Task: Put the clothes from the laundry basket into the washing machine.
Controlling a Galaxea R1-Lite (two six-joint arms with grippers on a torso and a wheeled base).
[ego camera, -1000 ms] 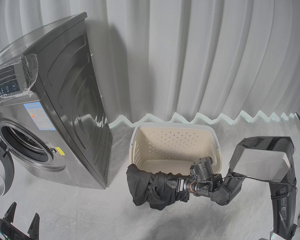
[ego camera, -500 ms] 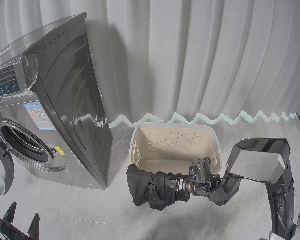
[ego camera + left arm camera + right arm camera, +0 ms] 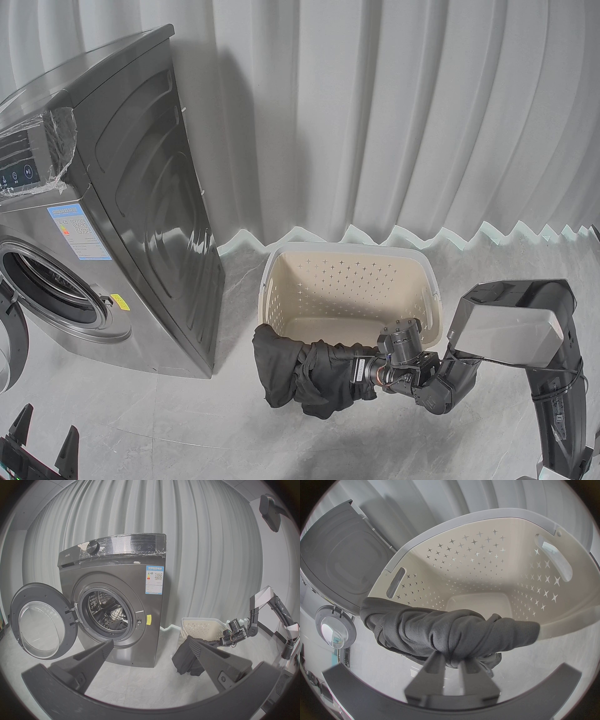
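Observation:
A cream laundry basket (image 3: 350,287) stands on the floor right of the grey washing machine (image 3: 125,187). A black garment (image 3: 300,375) hangs over the basket's near rim, bunched on the outside. My right gripper (image 3: 351,370) is at that rim, shut on the garment (image 3: 440,633); the two fingers (image 3: 434,664) pinch its folds. The basket (image 3: 487,558) holds nothing else. My left gripper (image 3: 150,642) hangs low, open, facing the machine's open drum (image 3: 107,611) and swung-out door (image 3: 39,620).
White curtains hang behind the machine and basket. Bare grey floor (image 3: 187,425) lies between the machine's front and the basket. The round door (image 3: 334,631) stands open to the machine's left.
My right arm has edged slightly left and lower, its fingers closing on the garment; the garment's bunch shifted a little with it. The left gripper has not moved.

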